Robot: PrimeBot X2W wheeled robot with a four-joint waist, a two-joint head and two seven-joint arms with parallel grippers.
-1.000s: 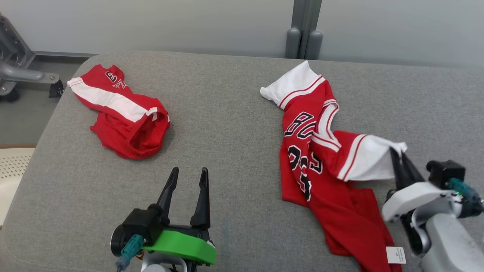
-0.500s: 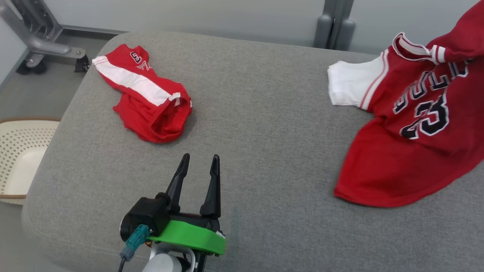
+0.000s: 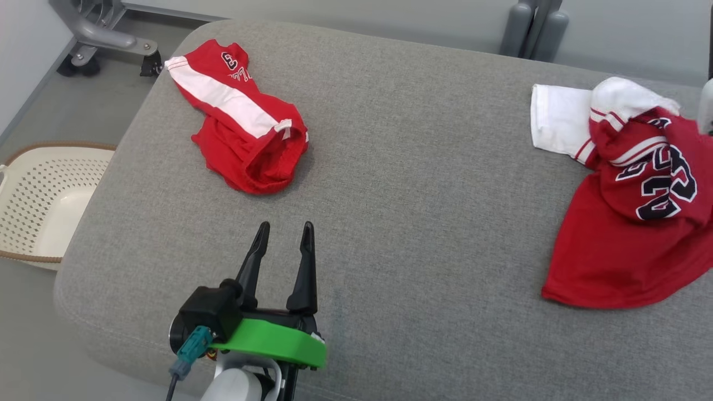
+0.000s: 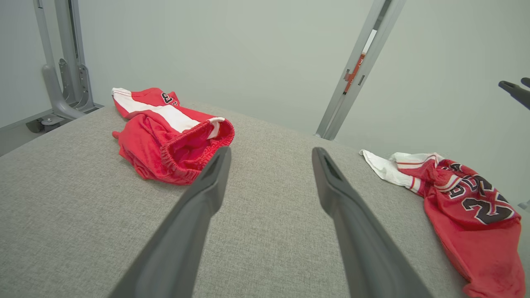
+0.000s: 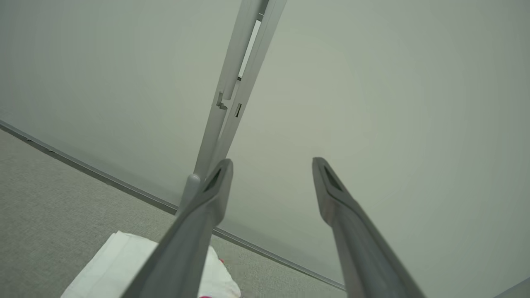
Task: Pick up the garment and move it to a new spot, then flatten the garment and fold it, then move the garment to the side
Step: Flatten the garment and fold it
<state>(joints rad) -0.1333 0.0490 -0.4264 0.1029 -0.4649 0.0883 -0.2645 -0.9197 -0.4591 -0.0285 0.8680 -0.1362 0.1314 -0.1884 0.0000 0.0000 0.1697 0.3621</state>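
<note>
Since a second ago the red jersey (image 3: 629, 223) has gone from the right gripper's (image 5: 272, 162) pinch on its sleeve to a loose heap on the right part of the grey cushion (image 3: 418, 195). It now lies further from the shorts than it did. That gripper now stands with its fingers spread and nothing between them, raised and looking at the wall. The left gripper (image 3: 285, 225) is likewise spread and empty, hovering by the near edge.

The jersey looks light, thin and limp, probably a slick mesh that slides and bunches rather than holding a shape. One pinch would likely lift only a layer. The better holds seem to be the bound edges: the white sleeve (image 3: 557, 122) lying flat toward the far edge, the striped trim, or the hem (image 3: 601, 295) on the near side, taken at two separate points to spread it.

Matching red shorts (image 3: 245, 131) lie crumpled near the far left corner, well apart from the jersey. A cream perforated basket (image 3: 33, 189) sits on the floor off the left edge. The middle of the cushion offers room for flattening, and the jersey lies wholly on the cushion, short of the right edge.
</note>
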